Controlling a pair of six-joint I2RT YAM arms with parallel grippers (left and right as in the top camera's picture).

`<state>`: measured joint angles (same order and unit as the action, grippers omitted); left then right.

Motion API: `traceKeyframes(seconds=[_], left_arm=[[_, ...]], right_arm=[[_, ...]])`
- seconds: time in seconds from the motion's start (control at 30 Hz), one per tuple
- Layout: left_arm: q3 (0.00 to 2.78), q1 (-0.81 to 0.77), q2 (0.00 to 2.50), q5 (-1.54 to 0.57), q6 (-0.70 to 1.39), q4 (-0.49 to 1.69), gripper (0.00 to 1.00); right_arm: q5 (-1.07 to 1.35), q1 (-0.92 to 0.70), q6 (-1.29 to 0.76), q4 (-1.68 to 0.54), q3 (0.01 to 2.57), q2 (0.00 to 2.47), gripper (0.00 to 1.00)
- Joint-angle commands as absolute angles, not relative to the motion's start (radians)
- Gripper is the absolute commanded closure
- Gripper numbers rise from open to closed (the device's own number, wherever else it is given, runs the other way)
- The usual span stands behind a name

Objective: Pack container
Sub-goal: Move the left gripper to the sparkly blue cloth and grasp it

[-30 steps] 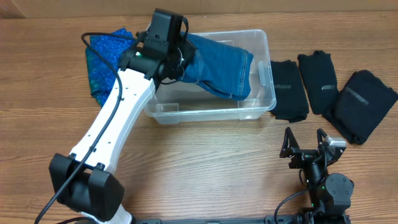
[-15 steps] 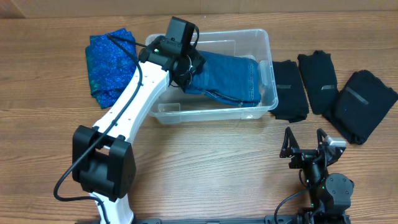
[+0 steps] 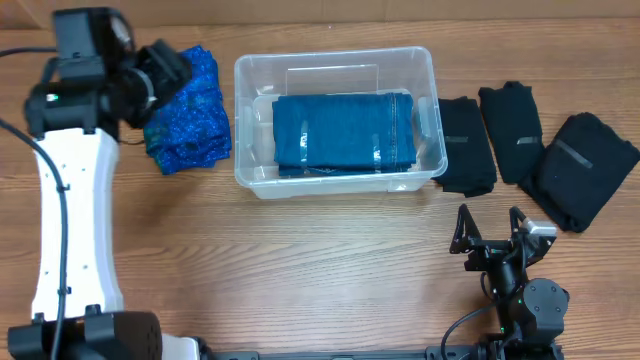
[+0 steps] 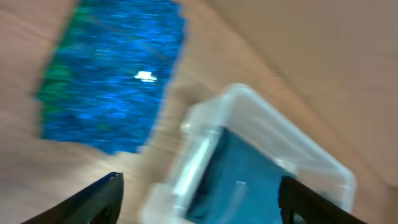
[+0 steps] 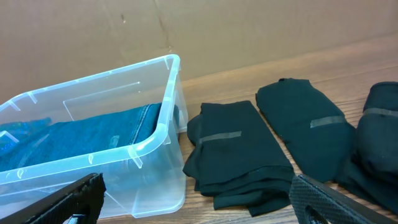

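Standing upright on the table [image 3: 330,270] with its mouth facing up, the container [image 3: 338,53] has its long axis running left to right in the overhead view. One short end points toward a blue patterned cloth [image 3: 190,115], the other toward three folded black garments [image 3: 512,130]. Folded blue jeans [image 3: 345,132] lie flat inside the container, aligned with its length. The cloth lies just beside the container's left end. The garments lie side by side off its right end, the nearest just beside it. The left fingers [image 4: 102,190] hover over the cloth, left of the container, spread wide and holding nothing. The right fingers [image 3: 463,228] are also wide apart and empty, in front of the container's right end and well apart from it.
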<state>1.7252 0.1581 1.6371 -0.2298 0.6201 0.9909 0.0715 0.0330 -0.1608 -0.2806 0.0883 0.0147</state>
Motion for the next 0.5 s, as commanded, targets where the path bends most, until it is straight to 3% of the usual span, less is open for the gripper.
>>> traceKeyframes(seconds=[0.0,0.1,0.2,0.47], left_arm=[[1.73,0.321,1.755,-0.3,0.464,1.021,0.13],[1.731,0.423,1.879,-0.416,0.41,1.021,0.05],[1.731,0.485,2.019,-0.539,0.324,0.995,0.06],[1.731,0.478,2.268,-0.637,0.178,0.849,0.02]], right_arm=[[0.07,0.037,-0.16,-0.274,0.085,0.006,0.0],[0.07,0.037,-0.16,-0.274,0.085,0.006,0.0],[0.07,0.037,-0.16,-0.274,0.085,0.006,0.0],[0.07,0.037,-0.16,-0.274,0.085,0.006,0.0]])
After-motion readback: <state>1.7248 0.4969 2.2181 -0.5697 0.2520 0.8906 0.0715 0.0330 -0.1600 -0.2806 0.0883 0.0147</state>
